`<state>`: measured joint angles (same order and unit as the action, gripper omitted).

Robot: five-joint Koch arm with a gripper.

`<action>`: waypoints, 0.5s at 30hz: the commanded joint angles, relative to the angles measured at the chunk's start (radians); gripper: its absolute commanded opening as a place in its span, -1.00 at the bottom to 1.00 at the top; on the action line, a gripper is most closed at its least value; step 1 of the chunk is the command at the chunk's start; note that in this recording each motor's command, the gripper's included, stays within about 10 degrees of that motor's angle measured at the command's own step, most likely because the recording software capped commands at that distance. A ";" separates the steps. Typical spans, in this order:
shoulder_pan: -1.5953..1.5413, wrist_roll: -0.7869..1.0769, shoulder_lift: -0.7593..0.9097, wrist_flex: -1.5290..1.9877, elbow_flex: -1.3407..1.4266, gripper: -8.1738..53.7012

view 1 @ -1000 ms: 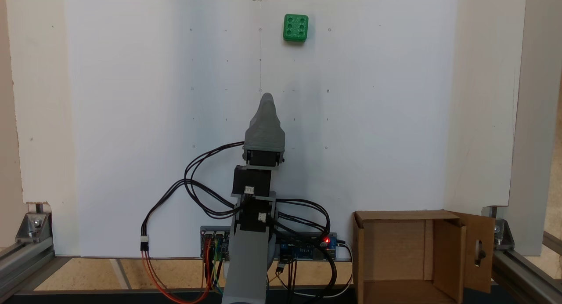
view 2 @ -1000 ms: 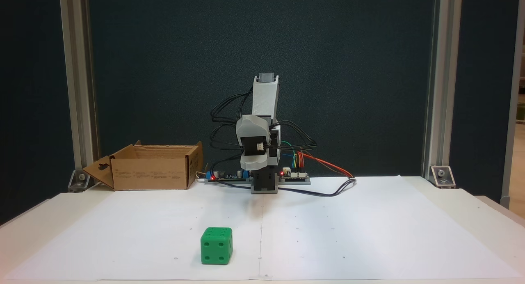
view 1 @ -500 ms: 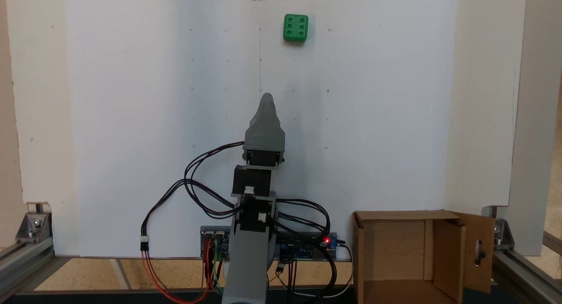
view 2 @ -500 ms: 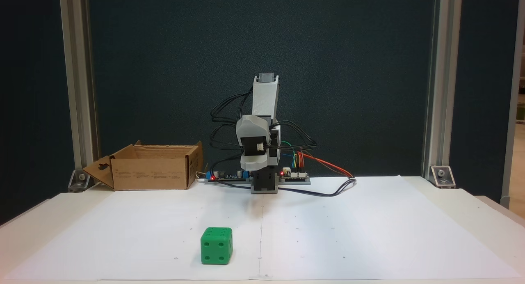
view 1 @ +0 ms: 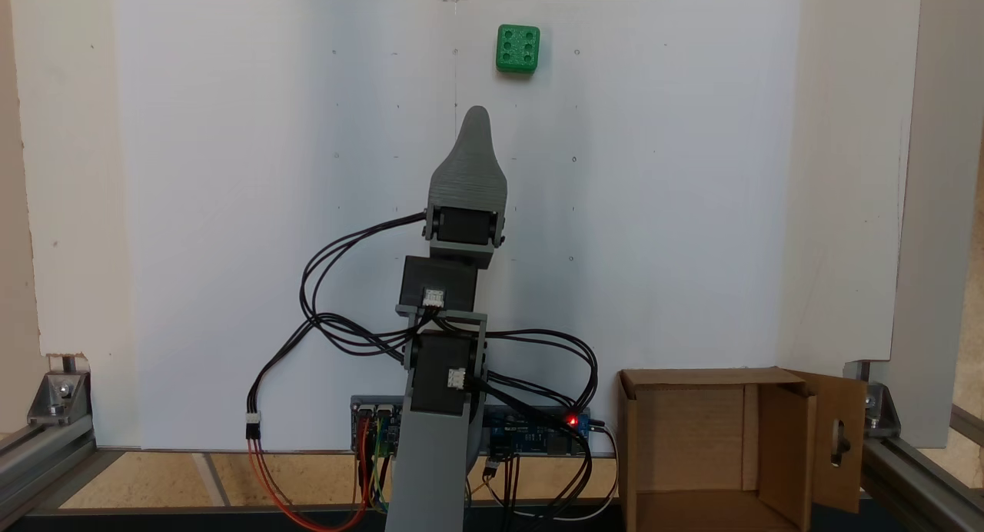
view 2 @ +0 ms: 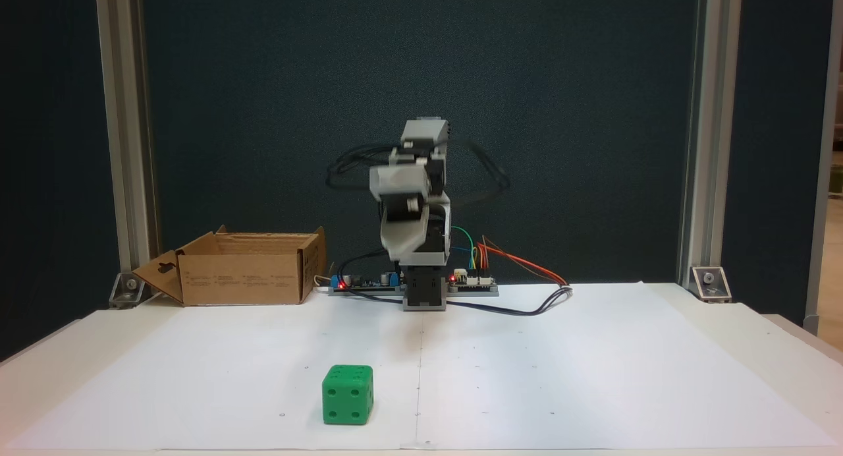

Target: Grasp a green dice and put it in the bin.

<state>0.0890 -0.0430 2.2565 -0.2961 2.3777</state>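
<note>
At table left in the front-facing fixed view, the bin (view 2: 240, 275) stands beside my base; its interior looks empty from above (view 1: 692, 432). Centre: my gripper (view 1: 477, 121) is raised off the sheet, well short of the green dice (view 1: 517, 48). Jaws are part open, though one jaw hides the other from above. Step in hand: approach. Next move requires extending forward, slightly rightward in the top-down view, then descending over the dice.
</note>
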 commanded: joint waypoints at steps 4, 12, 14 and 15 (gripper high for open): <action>0.014 -0.021 -0.149 0.366 -0.308 0.69; 0.048 0.054 -0.511 0.874 -0.802 0.69; 0.051 0.067 -0.568 1.003 -0.885 0.69; 0.051 0.078 -0.600 1.064 -0.927 0.69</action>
<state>0.1365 -0.0322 1.6766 0.6673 1.5340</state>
